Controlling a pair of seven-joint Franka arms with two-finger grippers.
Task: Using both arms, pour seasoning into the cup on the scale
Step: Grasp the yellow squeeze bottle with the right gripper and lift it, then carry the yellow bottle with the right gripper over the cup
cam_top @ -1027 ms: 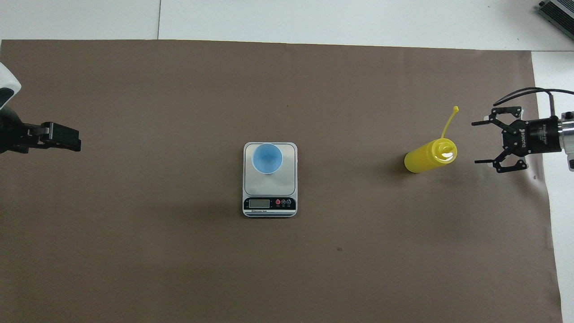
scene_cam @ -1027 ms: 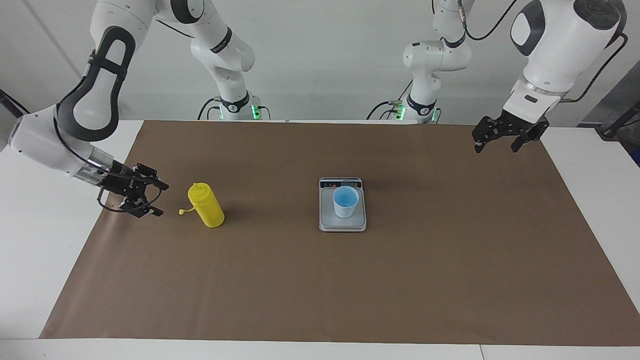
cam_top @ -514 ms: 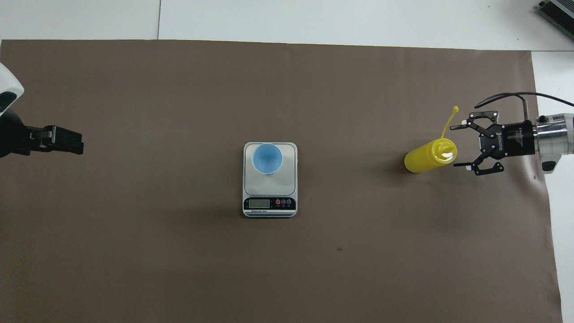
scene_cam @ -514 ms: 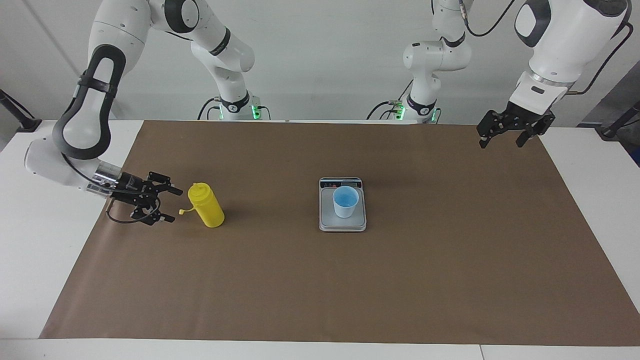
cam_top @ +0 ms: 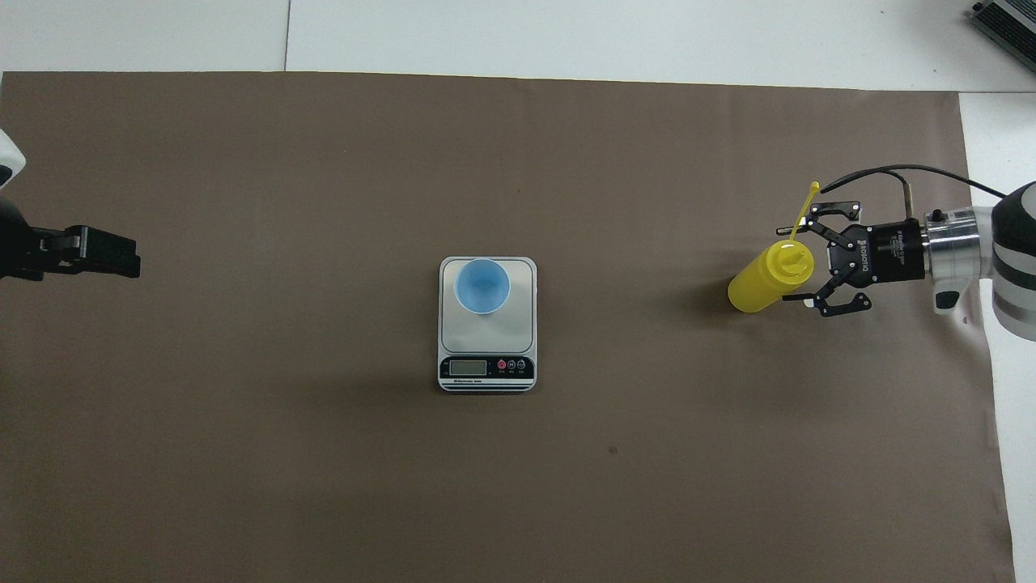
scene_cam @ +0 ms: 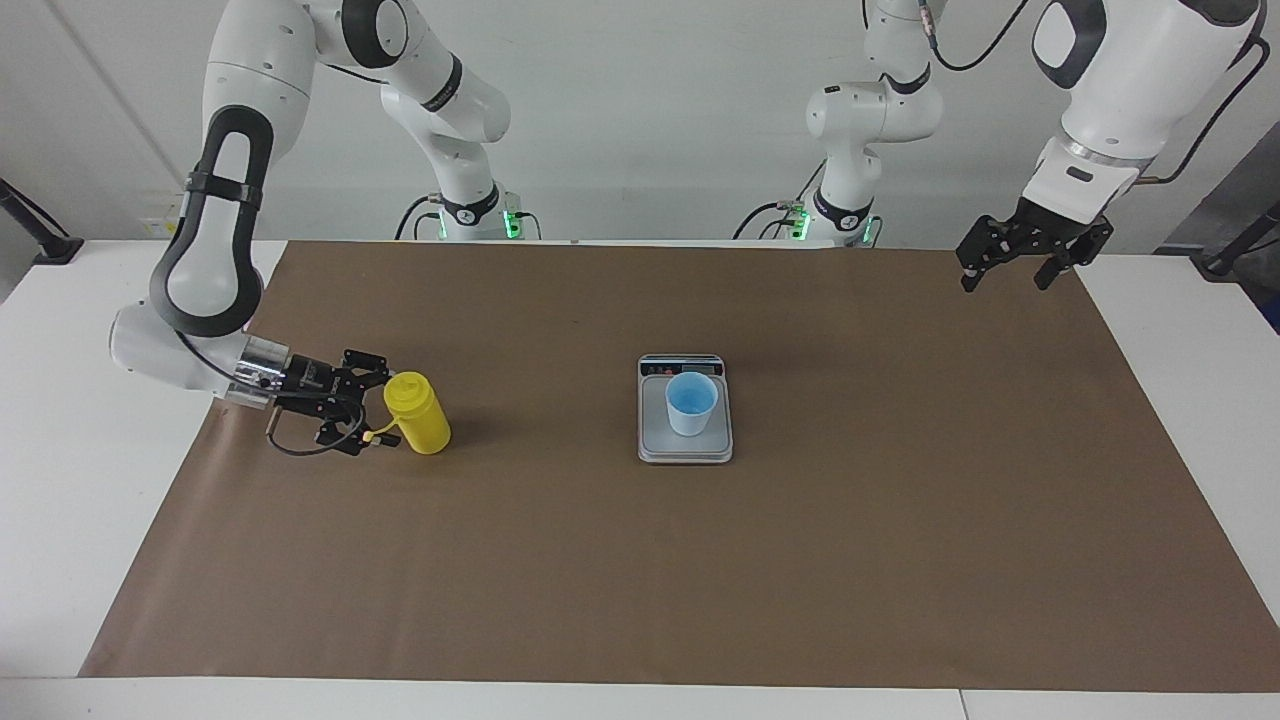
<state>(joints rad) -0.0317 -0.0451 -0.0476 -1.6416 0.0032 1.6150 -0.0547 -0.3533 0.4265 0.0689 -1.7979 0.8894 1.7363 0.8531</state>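
Right pincer (scene_cam: 381, 413) open around upright seasoning bottle (scene_cam: 419, 414), nozzle up

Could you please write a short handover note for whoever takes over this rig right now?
Right gripper: open, low at the yellow bottle, fingers around its top, not closed.
Left gripper: open, waiting in the air over the mat's edge at its own end.
Cup: upright on the scale, mid-table.
Done: approach to the bottle.
Left: grip, carry over, pour into the cup.

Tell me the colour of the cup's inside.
Bright blue inside the cup, clearest in the overhead view.
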